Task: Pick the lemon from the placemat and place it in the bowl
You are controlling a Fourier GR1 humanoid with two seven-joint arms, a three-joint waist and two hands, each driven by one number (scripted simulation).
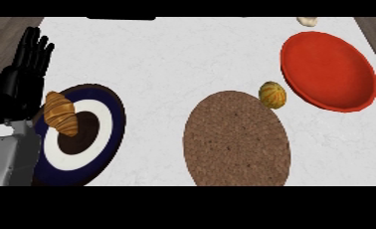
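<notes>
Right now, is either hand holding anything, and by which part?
Nothing is held: the left hand rests open at the left edge; the lemon lies untouched.

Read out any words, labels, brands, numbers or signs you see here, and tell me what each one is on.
None: no word, label, brand, number or sign shows on the lemon, placemat, bowl, plate, croissant or counter.

Kitchen indicated: white marbled counter (183, 63) laid with croissant (60, 112) on plate (103, 143), woven placemat (236, 141), red bowl (327, 71).
</notes>
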